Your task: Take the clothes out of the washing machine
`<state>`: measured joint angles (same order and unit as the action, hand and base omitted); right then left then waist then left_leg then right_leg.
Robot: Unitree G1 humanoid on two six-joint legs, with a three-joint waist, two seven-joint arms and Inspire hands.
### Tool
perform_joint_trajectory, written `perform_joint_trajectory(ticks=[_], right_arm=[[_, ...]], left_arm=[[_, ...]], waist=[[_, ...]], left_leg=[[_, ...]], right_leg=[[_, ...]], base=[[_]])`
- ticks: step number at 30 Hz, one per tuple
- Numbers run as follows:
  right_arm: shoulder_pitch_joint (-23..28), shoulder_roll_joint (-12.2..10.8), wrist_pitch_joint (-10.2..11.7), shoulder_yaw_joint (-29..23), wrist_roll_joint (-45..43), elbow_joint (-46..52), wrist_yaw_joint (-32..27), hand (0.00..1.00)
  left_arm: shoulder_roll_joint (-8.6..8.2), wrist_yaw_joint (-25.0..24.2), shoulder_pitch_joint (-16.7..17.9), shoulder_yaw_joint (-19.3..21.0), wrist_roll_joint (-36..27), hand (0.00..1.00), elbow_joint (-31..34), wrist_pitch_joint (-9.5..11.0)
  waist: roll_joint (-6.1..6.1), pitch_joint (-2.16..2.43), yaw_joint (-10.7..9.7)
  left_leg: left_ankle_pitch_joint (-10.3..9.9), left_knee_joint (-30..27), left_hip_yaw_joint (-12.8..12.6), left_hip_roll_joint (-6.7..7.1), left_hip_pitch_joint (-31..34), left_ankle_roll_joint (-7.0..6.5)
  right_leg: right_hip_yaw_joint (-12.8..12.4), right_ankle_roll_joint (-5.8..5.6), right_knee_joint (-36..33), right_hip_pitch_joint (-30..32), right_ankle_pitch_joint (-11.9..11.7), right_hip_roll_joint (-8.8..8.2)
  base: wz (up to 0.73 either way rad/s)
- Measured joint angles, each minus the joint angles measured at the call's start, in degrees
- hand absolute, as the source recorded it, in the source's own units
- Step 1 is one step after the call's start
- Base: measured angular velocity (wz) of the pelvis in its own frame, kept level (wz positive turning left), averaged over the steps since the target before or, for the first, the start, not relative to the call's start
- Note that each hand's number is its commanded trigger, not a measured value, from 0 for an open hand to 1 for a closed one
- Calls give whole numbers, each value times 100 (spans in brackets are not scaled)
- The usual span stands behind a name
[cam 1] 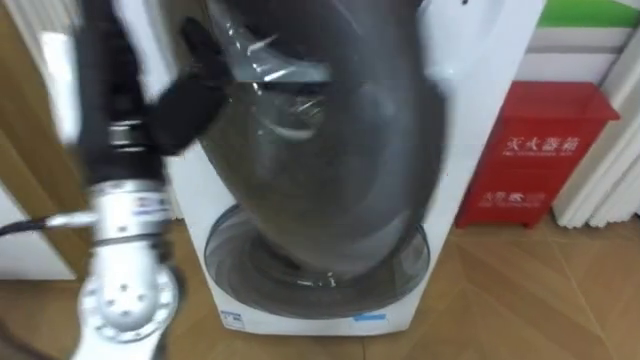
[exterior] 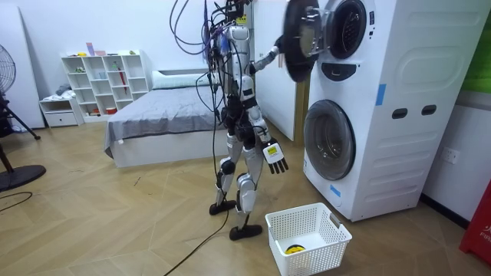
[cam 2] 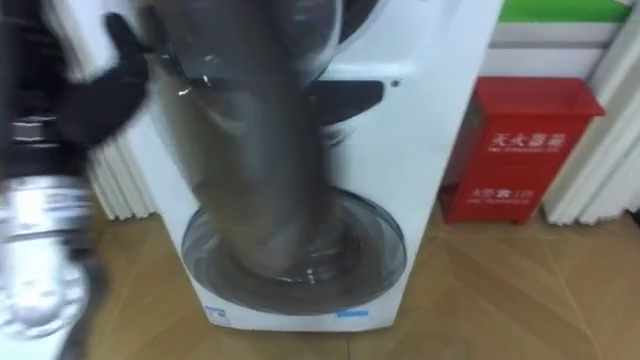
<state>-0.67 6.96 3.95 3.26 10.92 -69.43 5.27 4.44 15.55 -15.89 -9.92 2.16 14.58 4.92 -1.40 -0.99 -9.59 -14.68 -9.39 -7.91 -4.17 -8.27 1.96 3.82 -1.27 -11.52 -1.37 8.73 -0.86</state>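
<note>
Blurred white characters on red box

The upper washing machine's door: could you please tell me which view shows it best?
The room view: the whole door stands swung open from the upper washing machine, the left hand at its edge. The eye views show it close up, cut off at the top.

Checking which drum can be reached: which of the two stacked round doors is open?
The upper door, swung out with the robot's left hand at its edge; the lower door sits shut, flush with the machine's front.
</note>
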Motion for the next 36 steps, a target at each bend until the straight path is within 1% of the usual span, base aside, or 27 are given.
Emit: perform_joint_trajectory(ticks=[2, 4, 5, 7, 10, 11, 13, 15, 16, 17, 18, 19, 20, 21, 22, 23, 24, 25, 26, 27, 28, 29, 30, 32, 33, 35, 36], right_arm=[[-63, 0, -41, 8, 0, -93, -8, 0], [-65, -1, -46, 66, -1, -119, -33, 0], [-65, 4, -105, 119, 4, -119, -37, 0], [-65, 2, -165, 147, 12, -117, -30, 0], [-61, 5, -171, 179, 20, -109, -27, 0], [-62, 6, -196, 182, 13, -108, -25, 0], [-61, 9, -202, 178, 18, -115, -20, 0], [-22, 13, -215, 175, 27, -99, -45, 0], [-9, 13, -219, 176, 26, -82, -51, 0], [45, 14, -222, 176, 22, 39, -66, 0], [113, 14, -196, 171, 29, 150, -75, 0], [143, 15, -195, 164, 30, 186, -76, 0], [229, 26, -204, 150, 27, 271, -83, 0], [292, 29, -204, 149, 29, 310, -82, 0], [300, 27, -205, 155, 34, 310, -76, 0], [318, 26, -201, 152, 57, 293, -74, 0], [375, 10, -197, 155, 128, 281, -80, 0], [418, 43, -172, 155, 226, 283, -81, 0], [516, 108, -122, 9, 414, 228, -77, 0], [611, 111, -142, -117, 463, 173, -71, 0], [639, 109, -145, -131, 462, 170, -57, 0], [653, 105, -144, -144, 476, 139, -4, 0], [651, 98, -146, -230, 475, 154, 38, 0], [688, 100, -153, -400, 472, 146, 40, 0], [696, 97, -152, -462, 471, 136, 42, 0], [787, 93, -157, -485, 482, 26, 56, 0], [836, 92, -156, -479, 532, 15, 74, 0]], left_arm=[[11, -188, -52, -179, -8, 0, -277, -44], [21, -315, -43, -447, -22, 0, -469, -238], [17, -438, -40, -656, -22, 0, -622, -339], [-7, -615, -25, -860, -22, 0, -828, -477], [4, -785, 56, -955, -38, 0, -1020, -506], [34, -809, 61, -952, -33, 0, -1134, -501], [86, -849, 144, -944, -33, 0, -1273, -475], [109, -852, 571, -944, -1, 0, -1680, -315], [132, -852, 724, -947, 24, 0, -1830, -299], [212, -859, 1050, -946, 72, 0, -2150, -295], [314, -866, 1367, -935, 95, 0, -2530, -302], [355, -870, 1525, -919, 121, 0, -2720, -318], [434, -870, 1797, -873, 188, 0, -3163, -319], [491, -859, 2064, -769, 216, 0, -3654, -322], [545, -848, 2219, -711, 260, 0, -3848, -319], [616, -834, 2463, -571, 377, 0, -4332, -283], [651, -830, 2590, -418, 505, 0, -4876, -278], [655, -829, 2618, -354, 536, 0, -5093, -262], [671, -818, 2628, -254, 665, 0, -5480, -156], [688, -675, 2723, 19, 707, 0, -5903, 1], [715, -562, 2778, 172, 704, 0, -6167, 53], [771, -324, 2881, 466, 699, 0, -6745, 66], [798, -144, 3001, 744, 709, 0, -7226, 27], [812, 24, 3175, 1129, 820, 0, -7806, -18], [798, 61, 3229, 1224, 891, 0, -7948, -46], [676, 160, 3384, 1501, 954, 0, -8159, -149], [539, 175, 3444, 1609, 960, 0, -8159, -202]], waist=[[-19, -9, -9], [-35, -13, -14], [-35, -15, -10], [-35, -15, 1], [-34, -14, 6], [-31, -14, 31], [-22, -5, 41], [1, -9, 43], [18, 4, 45], [12, 34, 81], [45, 32, 112], [70, 29, 120], [110, 43, 185], [157, 71, 241], [187, 83, 254], [281, 75, 253], [441, 63, 256], [461, 74, 271], [422, 61, 384], [417, 88, 682], [396, 77, 807], [377, 70, 957], [344, 57, 996], [259, 46, 998], [234, 50, 996], [193, 59, 1004], [164, 60, 1024]], left_leg=[[0, 0, -4, -2, -11, 0], [0, -1, -22, -1, -7, 0], [0, 0, -40, -2, 3, 0], [0, 0, -93, -6, 2, 0], [0, 5, -164, -13, -4, 0], [0, 15, -163, -20, -37, 0], [0, 19, -157, -31, -58, 0], [0, 31, -155, -45, -137, 0], [0, 26, -137, -46, -143, 0], [0, 21, -139, -48, -153, 0], [0, 20, -129, -48, -171, 0], [0, 19, -129, -48, -179, 0], [0, 18, -127, -49, -184, 0], [0, 8, -134, -47, -200, 1], [0, -23, -139, -41, -202, 1], [-2, -243, -145, -4, -157, 4], [-80, -577, -65, 101, 73, -35], [-56, -403, 82, 154, 199, -69], [104, 31, 109, 203, 340, -259], [182, 69, -125, 240, 328, -304], [182, 64, -178, 250, 299, -304], [179, 69, -167, 276, 189, -308], [178, 81, -113, 300, 77, -310], [175, 134, -129, 321, -83, -313], [175, 158, -133, 328, -133, -313], [175, 195, -134, 373, -229, -313], [175, 195, -134, 392, -237, -313]], right_leg=[[-21, 0, 1, 3, 0, 6], [-49, 0, 1, 40, 0, 12], [-50, 0, 1, 57, 0, 12], [-56, 0, 1, 80, 0, 19], [-138, 0, -4, 134, 0, 47], [-199, 1, -6, 121, 0, 67], [-200, 2, -5, 110, -1, 82], [-188, 2, -9, 45, -1, 101], [-181, 2, -7, 38, -1, 104], [-159, 2, -6, 34, -1, 109], [-140, 2, -3, 30, -1, 116], [-154, 2, -4, 27, -1, 116], [-183, 2, -3, 19, -1, 116], [-233, 3, -4, 4, -1, 117], [-249, 3, -2, -17, -1, 108], [-395, 14, 17, -114, -8, 36], [-697, 21, 97, -231, -14, -179], [-889, 20, 119, -234, -15, -228], [-1023, -34, 88, -95, 11, -249], [-788, -147, 127, -63, -19, -260], [-617, -160, 195, -89, -40, -267], [-282, -157, 342, -216, -139, -296], [-72, -157, 447, -358, -204, -316], [-6, -166, 481, -479, -232, -323], [-39, -169, 481, -516, -230, -324], [-51, -245, 474, -595, -181, -365], [-43, -254, 473, -598, -176, -369]], base=[[-7], [-7], [-8], [-19], [-28], [-24], [-13], [0], [-8], [-12], [-12], [-7], [-3], [0], [3], [27], [47], [77], [41], [10], [-53], [-61], [-53], [-24], [-7], [0], [-3]])
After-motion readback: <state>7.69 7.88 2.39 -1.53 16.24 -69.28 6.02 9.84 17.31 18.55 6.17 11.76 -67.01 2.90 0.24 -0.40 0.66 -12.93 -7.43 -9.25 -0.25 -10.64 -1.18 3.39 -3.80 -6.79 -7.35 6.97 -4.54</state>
